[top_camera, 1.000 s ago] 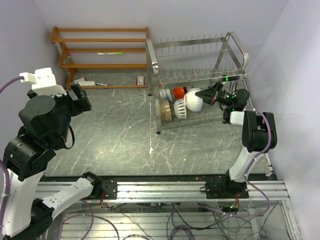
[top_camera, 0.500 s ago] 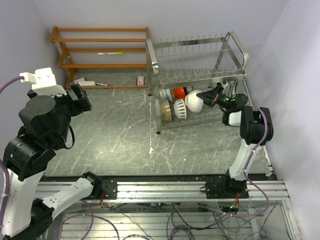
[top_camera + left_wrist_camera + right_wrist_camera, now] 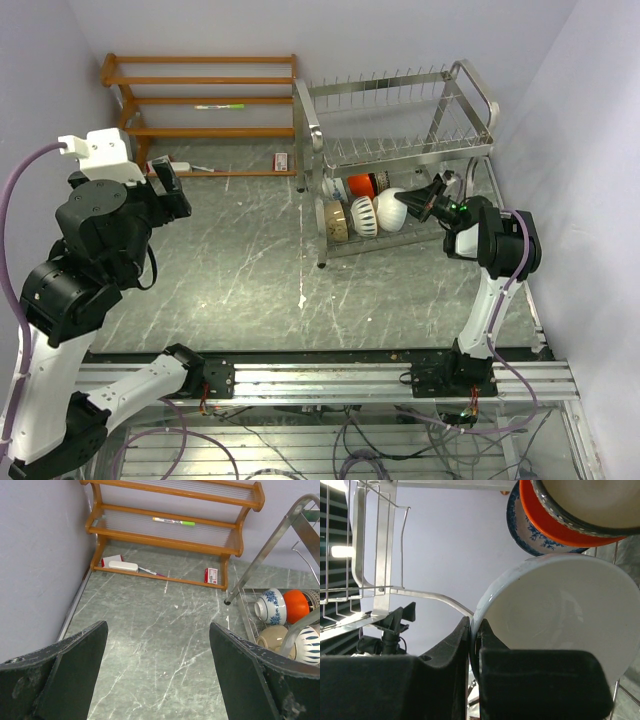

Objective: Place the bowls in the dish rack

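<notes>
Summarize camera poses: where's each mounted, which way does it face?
Top external: high behind the robot, looking down on left arm, right arm, dish rack.
Left wrist: raised, facing the wooden shelf; open left tool frames the bottom.
Right wrist: facing left into the rack's lower tier; right tool pinches the white bowl rim.
Both wrist views share the red-orange bowl.

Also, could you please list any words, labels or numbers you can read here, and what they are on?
None can be read.
The small red and white box at the bottom of the wooden shelf may carry print, but it is too small and blurred.
</notes>
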Tool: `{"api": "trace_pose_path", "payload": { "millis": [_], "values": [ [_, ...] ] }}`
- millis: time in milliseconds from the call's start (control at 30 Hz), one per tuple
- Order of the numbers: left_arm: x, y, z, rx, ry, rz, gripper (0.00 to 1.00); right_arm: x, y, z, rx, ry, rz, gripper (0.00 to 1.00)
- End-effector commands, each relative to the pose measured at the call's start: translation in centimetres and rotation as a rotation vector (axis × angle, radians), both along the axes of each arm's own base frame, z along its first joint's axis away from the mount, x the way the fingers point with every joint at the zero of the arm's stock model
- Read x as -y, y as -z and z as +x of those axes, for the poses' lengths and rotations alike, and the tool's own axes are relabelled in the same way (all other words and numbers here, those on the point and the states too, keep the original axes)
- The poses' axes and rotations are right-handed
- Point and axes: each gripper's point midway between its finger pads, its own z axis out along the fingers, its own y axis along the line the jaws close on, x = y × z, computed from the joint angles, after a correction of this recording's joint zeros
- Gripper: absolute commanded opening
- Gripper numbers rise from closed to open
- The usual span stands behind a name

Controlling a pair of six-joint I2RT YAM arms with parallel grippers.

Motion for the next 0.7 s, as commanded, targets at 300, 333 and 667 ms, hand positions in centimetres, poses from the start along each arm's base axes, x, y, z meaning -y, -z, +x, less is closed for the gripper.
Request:
{"api": "trace_pose_path", "payload": {
  "millis": [300, 333, 667],
  "values": [
    [-0.1, -0.3, -0.3, 0.021, -0.003, -0.032, 0.93, 1.5, 2.8, 0.5, 0.007, 0.109, -0.076, 0.0],
    [-0.2, -0.3, -0.4, 0.022, -0.006, -0.035, 0.93, 1.5, 3.0, 0.6, 0.001, 0.113, -0.085, 0.01],
    [-0.6, -0.4, -0.9, 0.029, -0.011, -0.036, 0.93, 1.9, 3.1, 1.6, -0.041, 0.131, -0.222, 0.31]
  ]
}}
